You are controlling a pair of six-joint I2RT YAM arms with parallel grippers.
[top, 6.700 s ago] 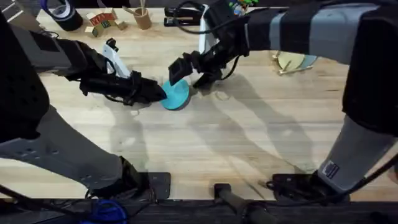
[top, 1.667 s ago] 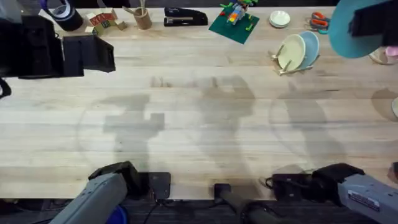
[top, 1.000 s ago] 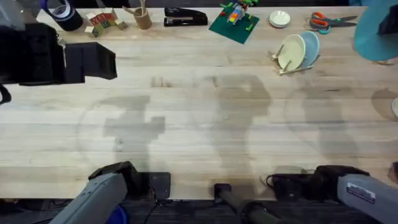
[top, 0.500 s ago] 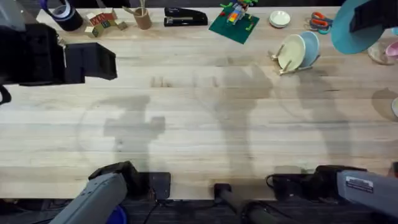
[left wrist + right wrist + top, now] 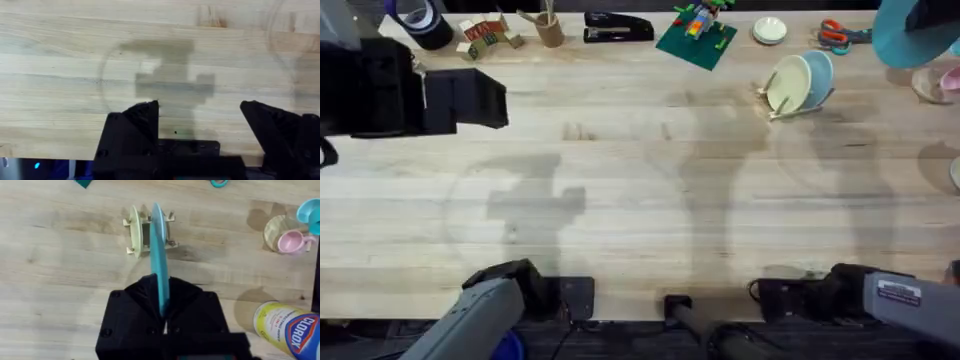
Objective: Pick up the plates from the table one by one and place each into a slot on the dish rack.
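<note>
A turquoise-blue plate [image 5: 905,40] hangs high at the far right, my right gripper [image 5: 932,14] shut on it. In the right wrist view the plate [image 5: 159,260] stands edge-on between that gripper's [image 5: 161,300] black fingers, above the dish rack [image 5: 171,218]. The small wooden rack [image 5: 772,100] sits on the table [image 5: 640,200] at the back right and holds a cream plate [image 5: 786,84] and a pale blue plate [image 5: 818,76] upright. The cream plate [image 5: 133,230] sits beside the pale blue one. My left gripper [image 5: 200,122] is open over bare wood, its arm [image 5: 420,95] raised at the left.
Along the back edge lie a tape roll [image 5: 420,18], toy blocks [image 5: 485,35], a stapler [image 5: 618,27], a green base with a toy [image 5: 695,35], a small white dish [image 5: 770,30] and scissors [image 5: 840,35]. A pink cup [image 5: 290,241] and a Clorox tub [image 5: 287,327] stand right of the rack.
The turquoise plate, earlier on the table between both grippers, is now lifted by the right gripper and has shifted far to the right. The left arm drew back to the left.
</note>
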